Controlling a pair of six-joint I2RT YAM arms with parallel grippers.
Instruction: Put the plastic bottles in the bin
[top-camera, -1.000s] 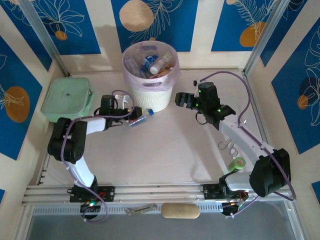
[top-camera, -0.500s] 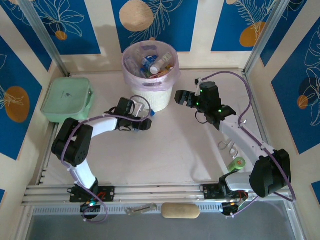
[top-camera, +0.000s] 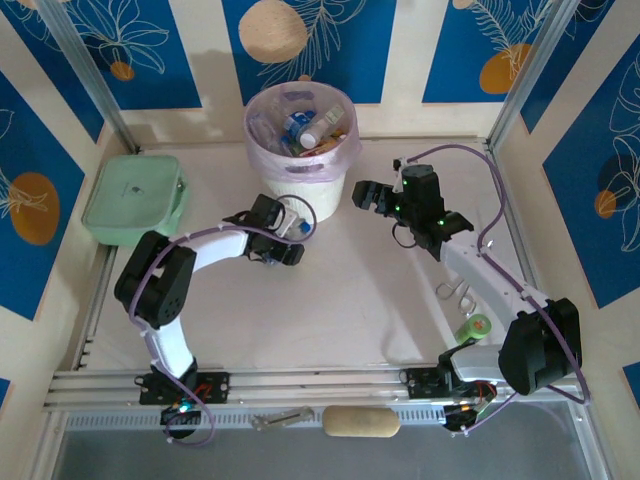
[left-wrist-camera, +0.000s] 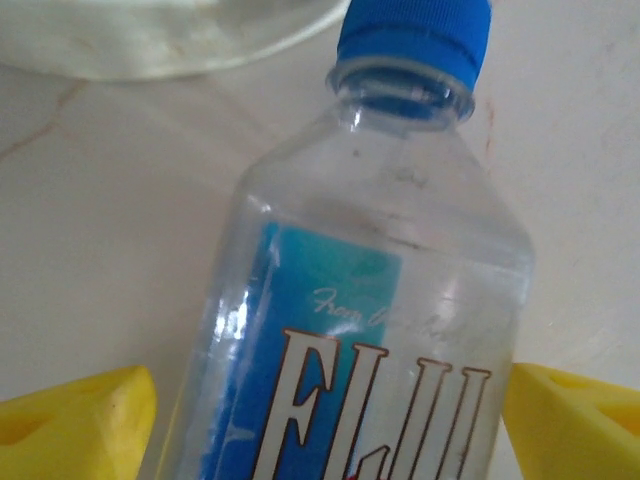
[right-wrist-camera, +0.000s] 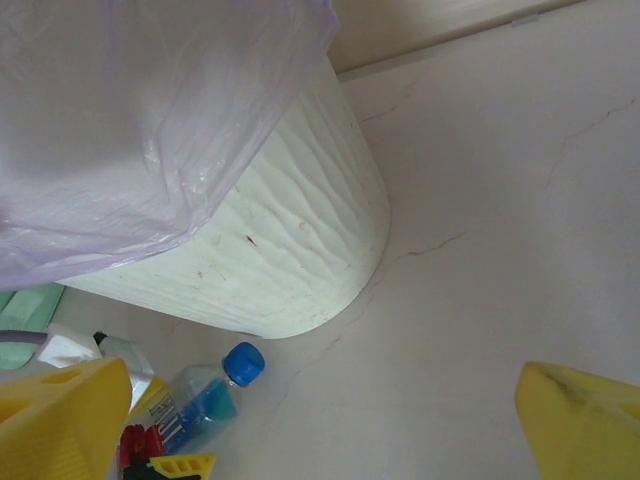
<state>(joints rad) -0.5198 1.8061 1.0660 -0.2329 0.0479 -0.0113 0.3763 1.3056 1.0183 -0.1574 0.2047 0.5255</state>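
While straddling the bottle (left-wrist-camera: 370, 330) beside the bin (top-camera: 320, 195), cap binward, flanking its sides with left gripper (left-wrist-camera: 330, 400), pinch unclear, holding right gripper (top-camera: 363, 196) agape past the bin.

1. The bin (top-camera: 300, 195) stands at upper centre, with bottles (top-camera: 305, 128) inside it.
2. One bottle (left-wrist-camera: 380, 300) lies just below the bin's foot (the left gripper (left-wrist-camera: 330, 410) straddles it).
3. A lidded box (top-camera: 135, 195) sits left of the bin.
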